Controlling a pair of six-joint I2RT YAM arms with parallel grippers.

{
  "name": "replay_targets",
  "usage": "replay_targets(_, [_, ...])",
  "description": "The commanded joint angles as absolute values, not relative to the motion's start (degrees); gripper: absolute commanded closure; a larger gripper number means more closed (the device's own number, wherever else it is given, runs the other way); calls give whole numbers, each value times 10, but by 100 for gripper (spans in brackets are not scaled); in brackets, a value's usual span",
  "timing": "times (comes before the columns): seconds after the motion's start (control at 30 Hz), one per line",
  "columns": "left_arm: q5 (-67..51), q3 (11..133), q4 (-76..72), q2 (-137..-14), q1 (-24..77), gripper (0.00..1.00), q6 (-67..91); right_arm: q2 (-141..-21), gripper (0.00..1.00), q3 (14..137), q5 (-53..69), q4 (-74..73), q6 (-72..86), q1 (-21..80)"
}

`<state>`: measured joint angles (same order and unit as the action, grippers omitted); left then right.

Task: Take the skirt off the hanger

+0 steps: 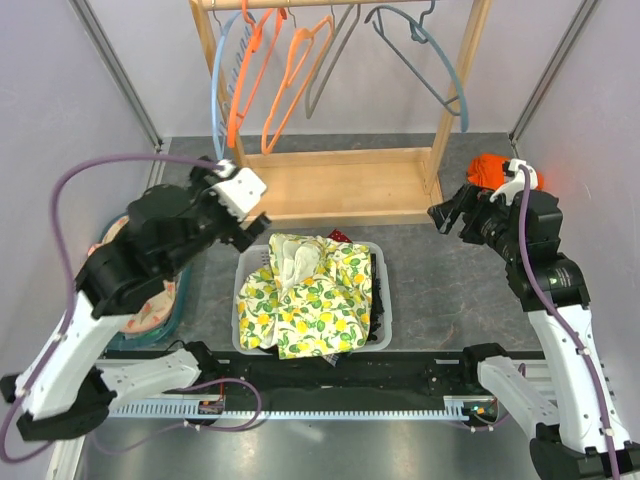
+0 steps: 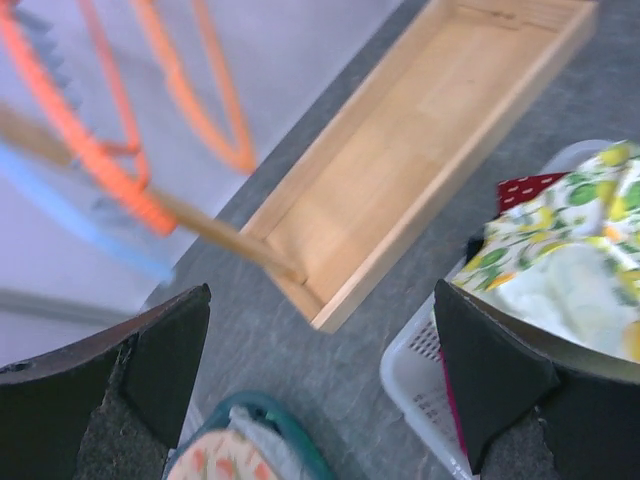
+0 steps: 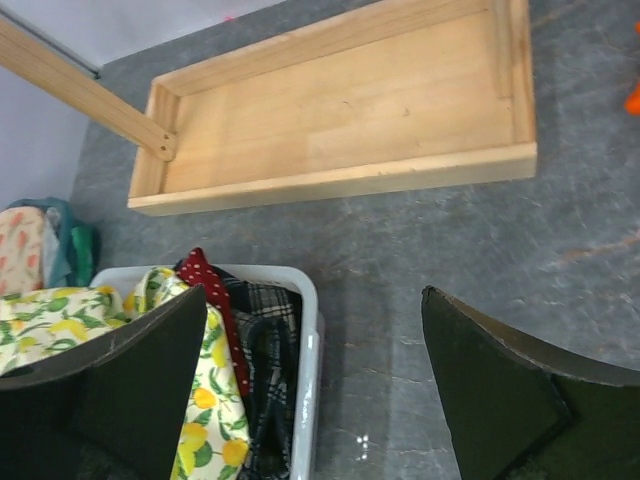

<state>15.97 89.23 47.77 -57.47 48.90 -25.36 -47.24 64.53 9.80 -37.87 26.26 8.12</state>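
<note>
The plaid skirt (image 3: 262,345) lies crumpled in the right side of the white basket (image 3: 312,330), partly under a lemon-print cloth; in the top view it shows only as a dark strip (image 1: 379,290). A pale peach-orange hanger (image 1: 292,85) hangs bare on the wooden rail at the back, next to a brighter red-orange one (image 1: 243,95). My left gripper (image 1: 250,228) is open and empty, above the table by the basket's far left corner. My right gripper (image 1: 447,215) is open and empty, above the table right of the basket.
The rack's wooden base tray (image 1: 340,185) lies behind the basket (image 1: 240,305). Light-blue (image 1: 216,100), grey and blue-grey hangers also hang on the rail. A teal bin of clothes (image 1: 183,310) stands at the left. An orange object (image 1: 489,168) lies at the back right.
</note>
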Motion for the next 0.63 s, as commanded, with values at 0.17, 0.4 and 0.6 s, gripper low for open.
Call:
replay_targets(0.17, [150,740,407,-508,376,1,-189,-478,2,642,38,-377,223,99])
replay_targets(0.4, [103,746,401,-522,347,1,-163,-464,2,635,20,-374,218,119])
replay_targets(0.6, [84,709,376,-521,316,1,-163,-468,2,627,11,-375,210,123])
